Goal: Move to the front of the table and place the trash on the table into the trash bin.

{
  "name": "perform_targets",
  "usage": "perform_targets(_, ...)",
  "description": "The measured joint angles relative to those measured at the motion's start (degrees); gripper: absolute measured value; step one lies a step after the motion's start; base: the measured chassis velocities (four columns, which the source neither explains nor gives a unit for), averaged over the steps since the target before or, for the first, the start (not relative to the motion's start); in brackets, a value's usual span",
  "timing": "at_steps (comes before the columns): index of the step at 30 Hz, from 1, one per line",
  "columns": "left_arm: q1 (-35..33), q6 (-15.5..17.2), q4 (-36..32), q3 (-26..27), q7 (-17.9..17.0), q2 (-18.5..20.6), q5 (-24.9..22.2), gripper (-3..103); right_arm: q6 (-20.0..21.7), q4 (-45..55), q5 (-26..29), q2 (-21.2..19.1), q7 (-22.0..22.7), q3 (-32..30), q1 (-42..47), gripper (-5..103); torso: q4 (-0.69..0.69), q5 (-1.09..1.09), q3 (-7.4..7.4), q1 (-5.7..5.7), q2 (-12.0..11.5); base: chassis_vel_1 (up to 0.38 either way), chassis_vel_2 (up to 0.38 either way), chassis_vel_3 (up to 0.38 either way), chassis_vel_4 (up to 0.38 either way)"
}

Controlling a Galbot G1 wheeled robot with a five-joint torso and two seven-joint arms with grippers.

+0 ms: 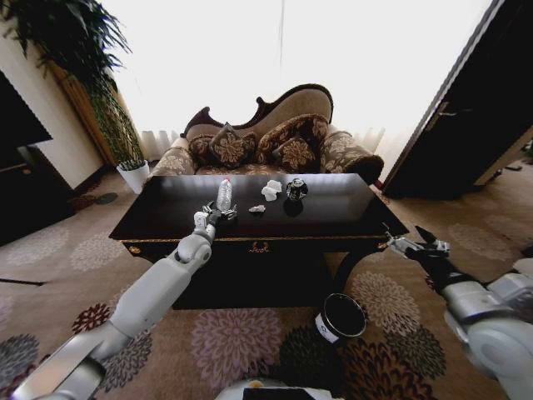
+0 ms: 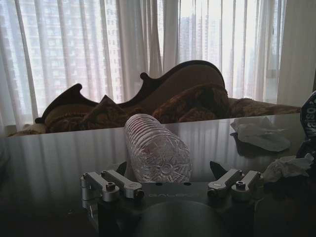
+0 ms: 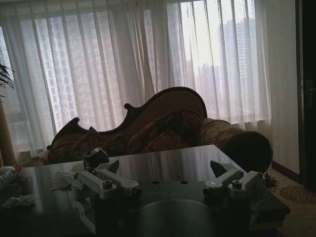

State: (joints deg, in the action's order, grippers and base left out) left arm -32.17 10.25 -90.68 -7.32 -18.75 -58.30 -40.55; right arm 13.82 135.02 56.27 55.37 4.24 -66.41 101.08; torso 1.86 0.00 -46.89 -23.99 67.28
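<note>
Left gripper (image 1: 218, 213) spread around one clear plastic bottle (image 1: 224, 194) on the table (image 1: 333, 218), near one can (image 1: 296, 189), one paper wad (image 1: 271, 189), one grey scrap (image 1: 257, 208); right gripper (image 1: 410, 239) spread, one trash bin (image 1: 340, 317) on floor.

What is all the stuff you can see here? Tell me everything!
table: 1, dark glossy wood, middle of room.
plastic bottle: 1, clear, lying on table between the open left fingers.
paper wad: 1, white, on table.
grey scrap: 1, on table, near the bottle.
can: 1, dark, on table.
trash bin: 1, black, on carpet before table.
sofa: 1, patterned brown, behind table.
plant pot: 1, white, left of sofa.
left hand: over table, open.
right hand: beside table's right corner, open.
</note>
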Motion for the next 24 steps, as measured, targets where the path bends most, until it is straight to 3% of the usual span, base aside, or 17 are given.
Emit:
perform_targets(2,0.0,-0.1,0.0,0.0,0.0,0.0,0.2,94,0.0,0.0,0.0,0.0,0.0,0.0,0.0,100,0.00,0.00,0.00,0.00,0.0,0.000,0.000,0.000,0.000)
perform_targets(6,0.0,-0.3,0.1,0.2,0.1,0.2,0.7,74,0.0,0.0,0.0,-0.1,0.0,-0.1,0.0,100,0.00,0.00,0.00,0.00,0.0,0.000,0.000,0.000,0.000)
perform_targets(15,-0.8,-0.5,-0.5,1.1,0.1,0.4,1.1,46,0.0,0.1,0.0,0.1,0.0,0.3,0.0,100,0.00,0.00,0.00,0.00,0.0,0.000,0.000,0.000,0.000)
perform_targets(24,-1.8,-0.5,-2.0,1.7,0.0,1.6,1.2,39,0.0,0.4,-0.3,0.1,0.3,0.5,0.0,100,0.00,0.00,0.00,0.00,0.0,0.000,0.000,0.000,0.000)
